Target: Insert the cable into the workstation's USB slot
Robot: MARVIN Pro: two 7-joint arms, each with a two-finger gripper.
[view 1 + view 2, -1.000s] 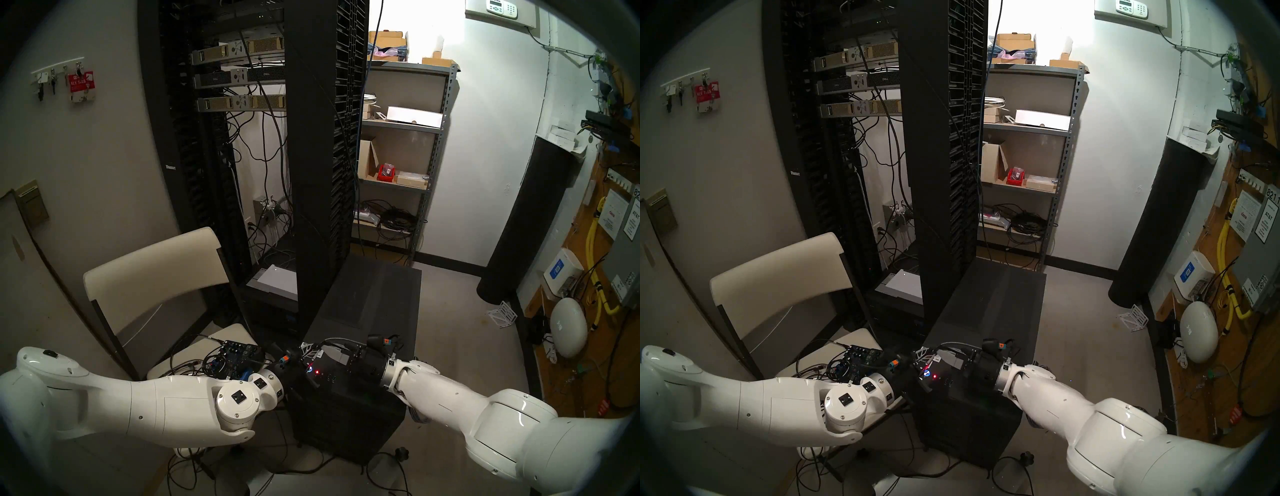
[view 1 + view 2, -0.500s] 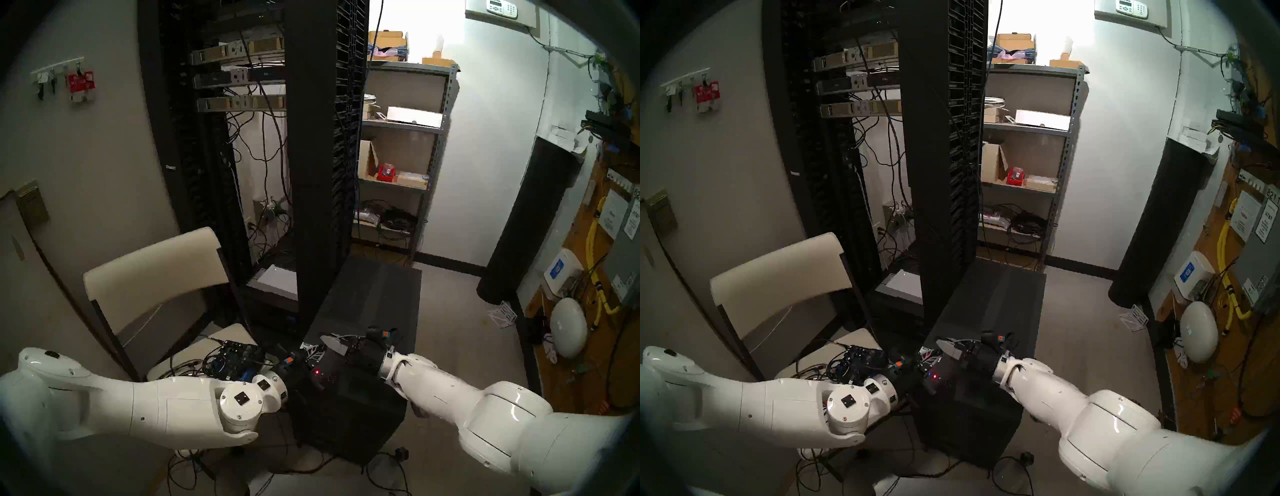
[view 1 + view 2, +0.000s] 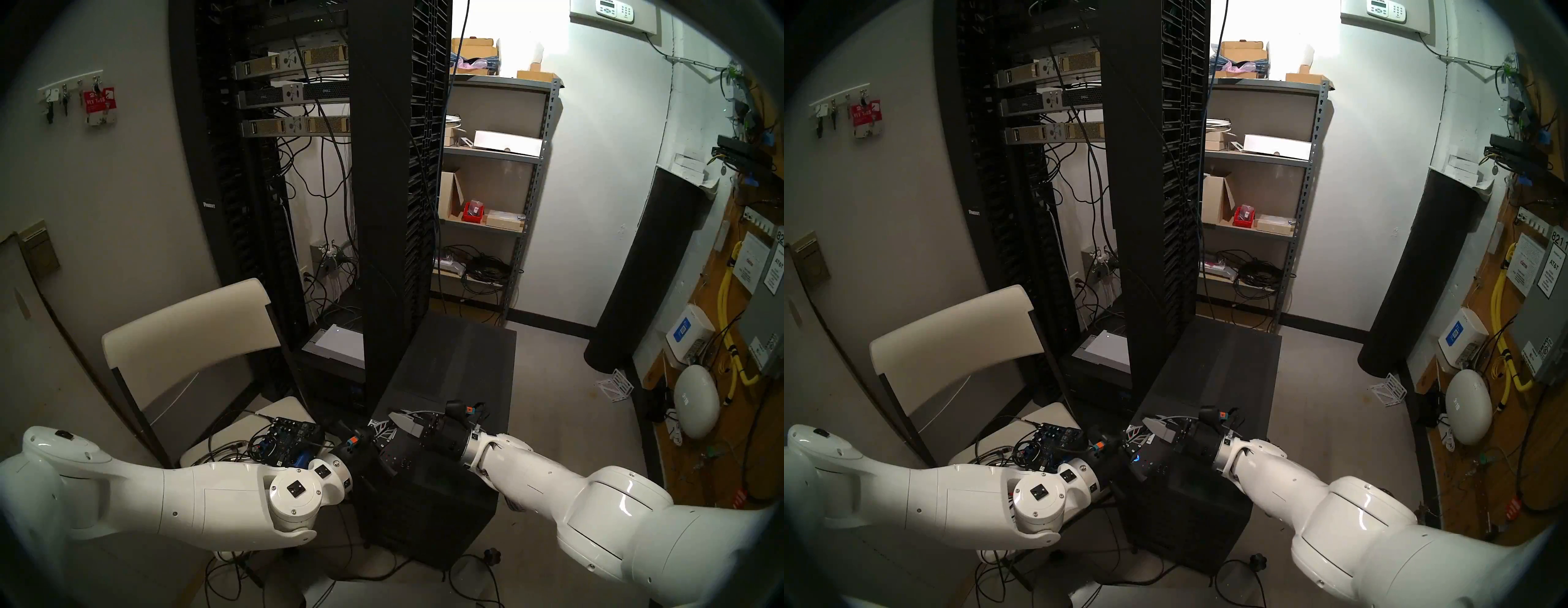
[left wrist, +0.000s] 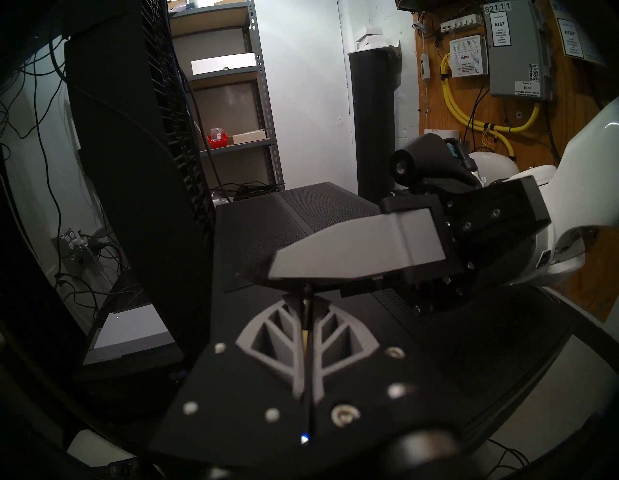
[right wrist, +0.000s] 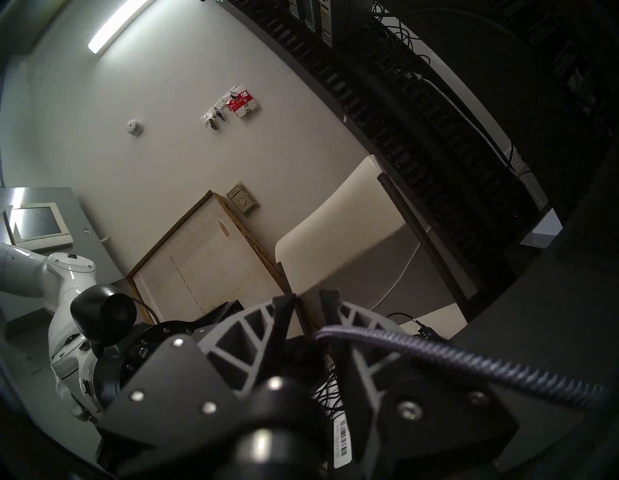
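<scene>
The black workstation (image 3: 437,492) stands on the floor between my arms. Its twin USB slots (image 3: 406,463) show faintly on the top front panel, and the red light does not show. Both grippers meet above that front edge. In the left wrist view my left gripper (image 4: 305,313) is shut on a thin dark-and-gold plug tip that comes down from my right gripper's grey finger (image 4: 355,251). In the right wrist view the grey braided cable (image 5: 435,357) runs in from the right and drops between the fingers of my right gripper (image 5: 308,301), which are still partly open.
The tall black server rack (image 3: 394,191) rises just behind the workstation. A cream folding chair (image 3: 191,327) on the left holds a circuit board (image 3: 288,437) and black wires. Metal shelves (image 3: 492,191) stand at the back. Yellow cables (image 3: 729,339) hang on the right wall.
My right gripper has risen and moved left and back to meet the left gripper, turning as it went. The red light that showed on the front panel no longer shows. The left arm barely moved.
</scene>
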